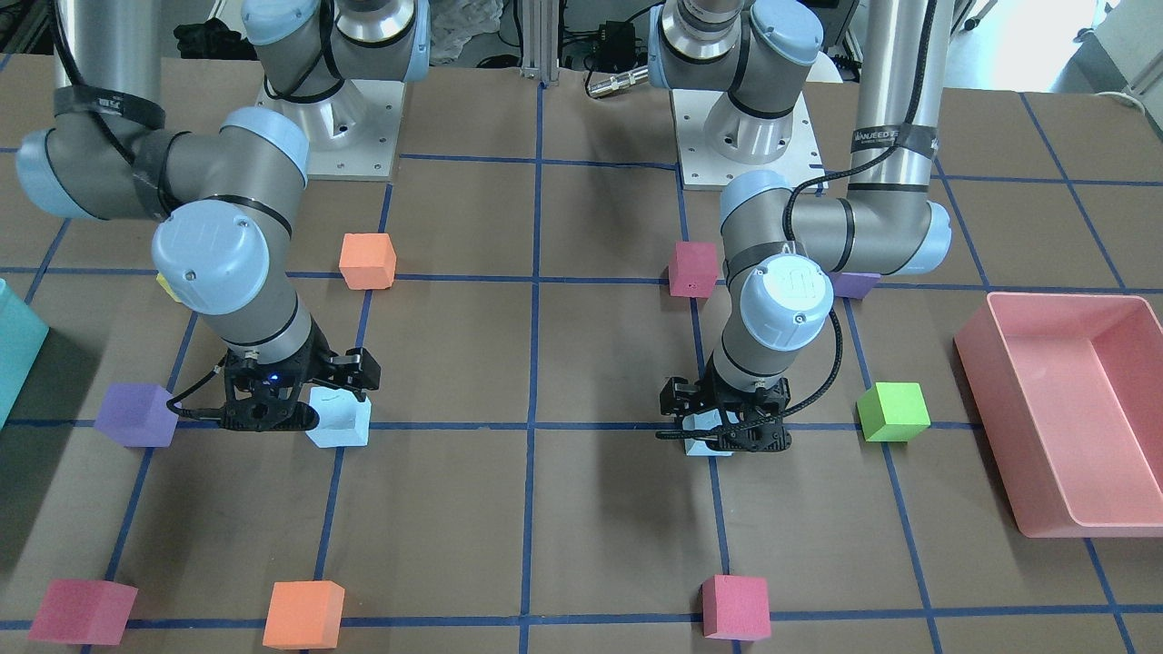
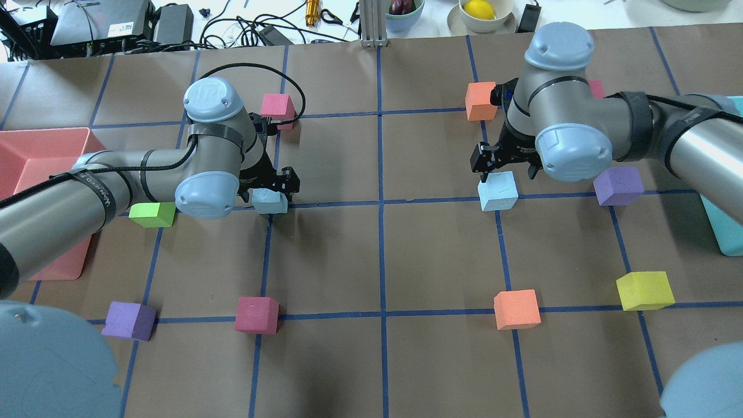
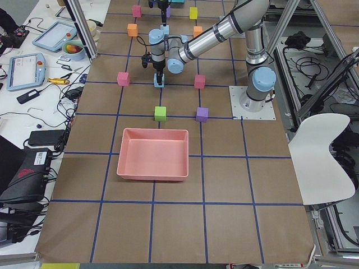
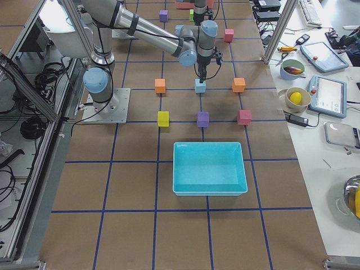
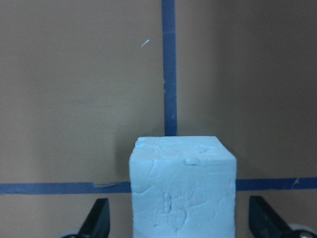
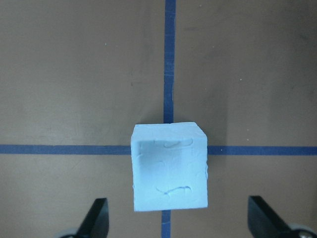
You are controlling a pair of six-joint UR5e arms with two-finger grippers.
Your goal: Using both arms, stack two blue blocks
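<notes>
The left pincer (image 5: 181, 219) was opened wide. In the left wrist view its two black fingers (image 5: 98, 218) stood on either side of the first blue block (image 5: 182, 188), with a clear gap on each side, touching nothing. This block rested on the brown tabletop (image 2: 441, 255), where two blue tape lines (image 5: 170, 69) cross. In the overhead view it was partly hidden under the left pincer (image 2: 273, 187), and a green cube (image 2: 152, 213) lay near it, on the side of the pink tray (image 2: 35, 157).

The right pincer (image 2: 504, 165) was also opened wide and held nothing. It hung over the second blue block (image 2: 498, 190), which sat on another crossing of the tape lines. In the right wrist view this block (image 6: 169, 166) appeared smaller and further from the camera, between the lines of the two fingers (image 6: 97, 218) and apart from both. A purple cube (image 2: 618, 186) lay near it. The two blue blocks were well apart, one on each half of the tabletop.
</notes>
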